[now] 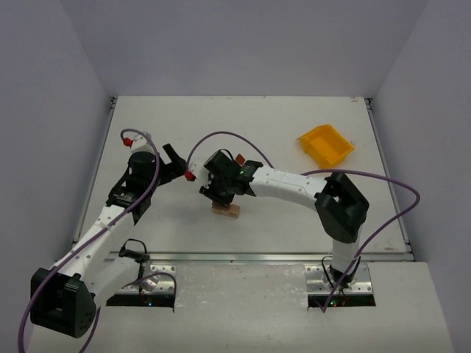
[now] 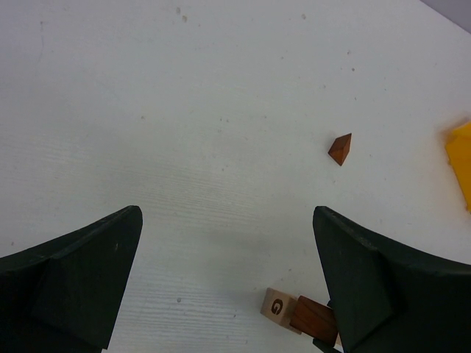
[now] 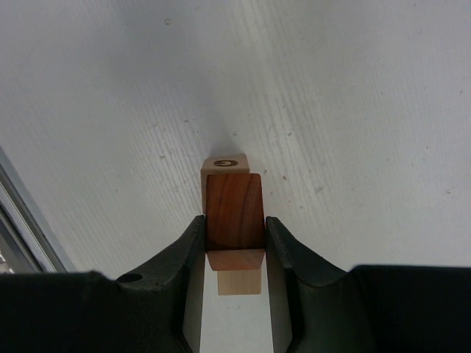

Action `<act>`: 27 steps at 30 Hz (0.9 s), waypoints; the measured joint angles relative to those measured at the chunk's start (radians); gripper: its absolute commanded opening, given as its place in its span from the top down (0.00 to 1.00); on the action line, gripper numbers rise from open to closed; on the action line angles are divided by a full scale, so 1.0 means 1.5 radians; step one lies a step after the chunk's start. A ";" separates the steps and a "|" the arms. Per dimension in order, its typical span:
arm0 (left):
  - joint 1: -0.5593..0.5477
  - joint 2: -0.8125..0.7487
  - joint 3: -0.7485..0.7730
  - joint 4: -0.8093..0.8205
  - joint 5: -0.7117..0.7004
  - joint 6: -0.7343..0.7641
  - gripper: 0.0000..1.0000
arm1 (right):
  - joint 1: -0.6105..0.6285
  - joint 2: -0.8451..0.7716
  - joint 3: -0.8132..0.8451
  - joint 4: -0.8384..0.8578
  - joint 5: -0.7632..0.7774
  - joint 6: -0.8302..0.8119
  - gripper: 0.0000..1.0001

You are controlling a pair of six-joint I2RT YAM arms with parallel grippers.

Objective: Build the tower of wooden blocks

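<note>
- Two arms stand over one white bench (image 1: 294, 220), with their bases at its near edge.
- Right end effector (image 3: 234, 239): the jaws are drawn in to a narrow gap. One finger (image 3: 188, 254) lies against each long side of a reddish-brown block (image 3: 234, 209), so the block is gripped.
- Wood block tower (image 1: 227, 211): a small cluster near the middle of the bench, directly under the right end effector and well apart from the bin.
- Tower part, lettered pale block (image 3: 224, 163): a cube marked with a dark G, touching the far end of the reddish-brown block.
- Tower part, plain pale block (image 3: 241, 281): it shows between the right fingers, under the near end of the reddish-brown block. Whether the two touch cannot be told.
- Left end effector (image 2: 227, 215): the jaws are spread wide with nothing between them, only bare bench below. It hangs to the left of the tower, clear of it.
- The left wrist view shows the lettered cube and the reddish-brown block side by side, beside the right-hand finger (image 2: 375, 287).
- Loose wedge (image 2: 340, 149): one reddish-brown triangular piece, alone on the bench beyond the tower, touching nothing.
- Yellow bin (image 1: 325, 143): one open plastic bin at the far right of the bench.
- Purple cables (image 1: 228, 136): one arches over each arm.
</note>
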 measured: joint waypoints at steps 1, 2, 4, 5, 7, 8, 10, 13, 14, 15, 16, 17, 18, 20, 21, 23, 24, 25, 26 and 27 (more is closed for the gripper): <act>0.000 0.000 0.000 0.000 0.000 0.000 0.00 | 0.000 0.000 0.000 0.000 0.000 0.000 1.00; 0.000 0.000 0.000 0.000 0.000 0.000 0.00 | 0.000 0.001 0.000 0.001 0.000 0.000 1.00; 0.000 -0.001 0.000 0.000 0.000 0.000 0.00 | 0.000 0.002 0.000 0.002 0.003 0.002 0.99; 0.000 -0.002 0.000 0.000 0.000 0.000 0.00 | 0.000 0.002 0.000 0.003 0.004 0.003 0.99; 0.000 -0.002 0.000 0.000 0.000 0.000 0.00 | 0.000 0.004 0.000 0.005 0.006 0.008 0.98; 0.000 -0.003 0.000 0.000 0.000 0.000 0.00 | 0.000 0.005 0.000 0.007 0.007 0.010 0.98; 0.000 -0.004 0.000 0.000 0.000 0.000 0.00 | 0.000 0.005 -0.002 0.012 0.011 0.014 0.97; 0.000 -0.006 0.000 0.000 0.000 0.000 0.00 | 0.000 0.006 -0.004 0.017 0.017 0.018 0.97; 0.000 -0.006 0.000 0.000 0.000 0.000 0.00 | 0.000 0.006 -0.004 0.017 0.017 0.019 0.97; 0.000 -0.006 0.000 0.000 0.000 0.000 0.00 | 0.000 0.007 -0.004 0.017 0.018 0.021 0.96; 0.000 -0.006 0.000 0.000 0.000 0.000 0.00 | 0.000 0.007 -0.004 0.017 0.018 0.023 0.96; 0.000 -0.006 0.000 0.000 0.000 0.000 0.00 | 0.000 0.007 -0.005 0.017 0.018 0.024 0.96; 0.000 -0.007 0.000 0.000 0.000 0.000 0.00 | 0.000 0.007 -0.005 0.017 0.019 0.026 0.95; 0.000 -0.007 0.000 0.000 0.000 0.000 0.00 | 0.000 0.007 -0.006 0.017 0.019 0.029 0.95; 0.000 -0.007 0.000 0.000 0.000 0.000 0.00 | 0.000 0.007 -0.007 0.018 0.020 0.030 0.95; 0.000 -0.009 0.000 0.000 0.000 0.000 0.00 | 0.000 0.007 -0.010 0.018 0.021 0.033 0.95; 0.000 -0.009 0.000 0.000 0.000 0.000 0.00 | 0.000 0.007 -0.011 0.018 0.022 0.033 0.95; 0.000 -0.010 0.000 0.000 0.000 0.000 0.00 | 0.000 0.007 -0.013 0.018 0.022 0.034 0.95; 0.000 -0.010 0.000 0.000 0.000 0.000 0.00 | 0.000 0.007 -0.014 0.018 0.023 0.034 0.95; 0.000 -0.010 0.000 0.000 0.000 0.000 0.00 | 0.001 0.007 -0.015 0.018 0.023 0.034 0.94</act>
